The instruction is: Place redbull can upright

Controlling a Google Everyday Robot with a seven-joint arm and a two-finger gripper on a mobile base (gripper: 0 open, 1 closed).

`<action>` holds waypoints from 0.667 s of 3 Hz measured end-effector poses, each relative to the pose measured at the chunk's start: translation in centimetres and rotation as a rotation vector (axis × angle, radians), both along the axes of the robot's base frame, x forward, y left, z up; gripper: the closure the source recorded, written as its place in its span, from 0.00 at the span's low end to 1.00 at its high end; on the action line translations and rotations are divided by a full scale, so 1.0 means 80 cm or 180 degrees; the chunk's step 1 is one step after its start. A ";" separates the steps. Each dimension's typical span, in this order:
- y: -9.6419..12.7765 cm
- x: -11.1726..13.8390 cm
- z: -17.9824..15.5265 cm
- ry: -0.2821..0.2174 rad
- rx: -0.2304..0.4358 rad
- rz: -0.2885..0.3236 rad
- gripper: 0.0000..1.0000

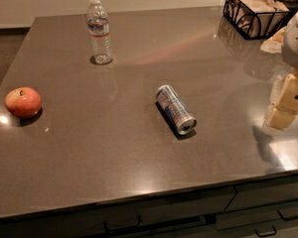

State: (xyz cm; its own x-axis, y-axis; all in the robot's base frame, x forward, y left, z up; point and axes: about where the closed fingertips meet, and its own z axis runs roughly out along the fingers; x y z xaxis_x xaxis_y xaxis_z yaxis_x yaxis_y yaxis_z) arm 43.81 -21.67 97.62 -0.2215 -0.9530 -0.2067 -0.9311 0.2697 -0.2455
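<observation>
The redbull can point(175, 109) is slim, silver and blue. It lies on its side near the middle of the dark countertop point(114, 148), with its silver top pointing toward the front right. My gripper point(286, 104), cream-coloured, hangs at the right edge of the view, above the counter. It is well to the right of the can, not touching it, and holds nothing that I can see.
A clear plastic water bottle point(100, 31) stands upright at the back left. A red apple point(23, 102) sits near the left edge. A black wire basket point(256, 13) with packets is at the back right corner. Drawers with handles point(121, 225) run below the counter's front edge.
</observation>
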 end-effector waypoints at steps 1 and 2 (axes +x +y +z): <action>0.000 0.000 0.000 0.0000 0.0000 0.0000 0.00; 0.000 0.000 0.000 0.0001 0.0001 0.0003 0.00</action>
State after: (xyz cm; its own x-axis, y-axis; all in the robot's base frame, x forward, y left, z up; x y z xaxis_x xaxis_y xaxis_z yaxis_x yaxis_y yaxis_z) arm 43.82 -21.66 97.62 -0.2207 -0.9531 -0.2071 -0.9314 0.2689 -0.2452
